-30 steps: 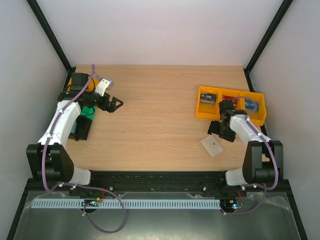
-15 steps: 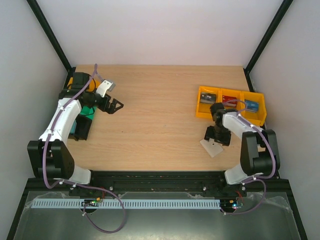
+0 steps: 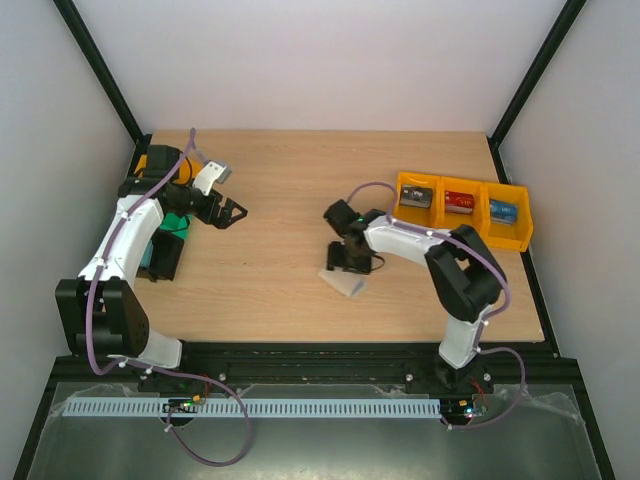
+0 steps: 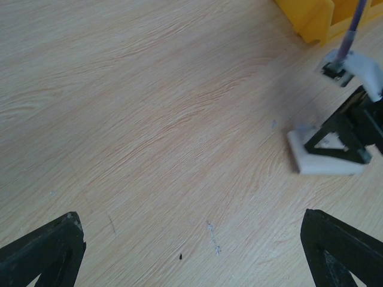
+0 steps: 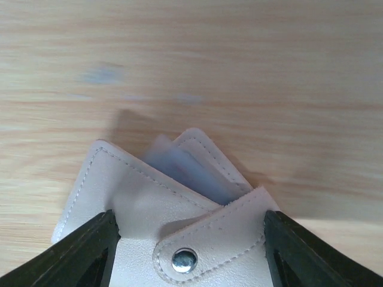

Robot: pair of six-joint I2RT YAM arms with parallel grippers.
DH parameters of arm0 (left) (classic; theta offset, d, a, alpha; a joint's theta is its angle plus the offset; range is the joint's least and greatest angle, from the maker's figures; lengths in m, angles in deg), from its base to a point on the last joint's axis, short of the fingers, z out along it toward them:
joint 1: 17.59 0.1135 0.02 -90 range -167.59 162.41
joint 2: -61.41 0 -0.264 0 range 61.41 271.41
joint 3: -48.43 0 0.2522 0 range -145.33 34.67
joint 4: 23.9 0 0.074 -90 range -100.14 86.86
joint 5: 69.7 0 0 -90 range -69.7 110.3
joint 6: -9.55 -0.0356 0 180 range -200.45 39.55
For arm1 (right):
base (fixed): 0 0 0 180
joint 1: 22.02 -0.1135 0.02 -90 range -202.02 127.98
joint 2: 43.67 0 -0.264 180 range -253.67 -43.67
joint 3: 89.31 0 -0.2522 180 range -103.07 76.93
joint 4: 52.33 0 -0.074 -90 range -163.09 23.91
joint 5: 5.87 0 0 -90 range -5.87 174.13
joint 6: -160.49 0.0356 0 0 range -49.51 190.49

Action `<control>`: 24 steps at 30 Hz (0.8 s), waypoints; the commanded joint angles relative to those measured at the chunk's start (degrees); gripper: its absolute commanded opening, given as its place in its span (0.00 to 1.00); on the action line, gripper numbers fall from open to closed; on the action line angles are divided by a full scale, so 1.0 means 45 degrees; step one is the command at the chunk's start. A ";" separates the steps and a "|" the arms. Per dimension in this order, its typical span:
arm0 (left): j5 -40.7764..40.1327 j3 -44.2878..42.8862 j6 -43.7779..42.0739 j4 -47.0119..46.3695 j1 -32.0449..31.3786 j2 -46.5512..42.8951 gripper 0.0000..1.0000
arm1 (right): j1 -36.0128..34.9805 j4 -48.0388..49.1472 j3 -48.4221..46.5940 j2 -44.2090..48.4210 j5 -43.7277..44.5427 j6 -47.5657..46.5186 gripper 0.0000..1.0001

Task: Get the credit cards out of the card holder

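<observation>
A: Desk (image 3: 280, 200) first. L end effector (image 4: 190, 216)?
B: Spread wide, nothing in it, over desk's left side.
A: R end effector (image 5: 190, 221)?
B: Mid-desk, fingers either side of card holder (image 5: 143, 203). Clamped or not, can't tell.

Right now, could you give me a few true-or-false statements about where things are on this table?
1. The card holder lies between the right pincer's fingers. True.
2. The left pincer is carrying a card. False: it hangs wide open and empty.
3. The card holder sits inside the yellow bins. False: it lies out on the bare table, away from them.
4. The left pincer is well apart from the card holder. True.
</observation>
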 commanded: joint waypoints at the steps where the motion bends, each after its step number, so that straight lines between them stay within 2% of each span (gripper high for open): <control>1: -0.0161 -0.0323 -0.0023 0.0361 0.0100 -0.0136 0.99 | -0.1056 0.3324 -0.1253 -0.1567 -0.1888 0.1694 0.67; 4: -0.0225 -0.0349 -0.0037 0.0453 0.0091 -0.0191 0.99 | -0.1121 0.2965 -0.2116 -0.1257 -0.1968 0.1071 0.69; 7: -0.0189 -0.0328 0.0025 0.0526 0.0096 -0.0197 0.99 | -0.1077 0.1530 -0.2567 -0.0926 -0.1614 -0.0509 0.77; 9: -0.0141 -0.0241 0.0184 0.0498 0.0089 -0.0180 0.99 | -0.0969 0.0714 -0.2309 -0.0838 -0.1473 -0.1691 0.78; 12: -0.0029 0.0094 0.0491 0.0447 0.0086 -0.0201 1.00 | -0.0743 0.0343 -0.1693 -0.0799 -0.1749 -0.2346 0.78; 19: 0.0456 0.1324 0.1371 0.0508 -0.0128 -0.0252 0.98 | -0.0720 0.1380 -0.1190 -0.1401 -0.3683 -0.3008 0.70; 24: 0.0019 0.2784 0.2299 -0.0633 -0.0673 -0.0172 0.95 | -0.0837 0.2471 -0.0405 -0.1793 -0.5120 -0.2817 0.56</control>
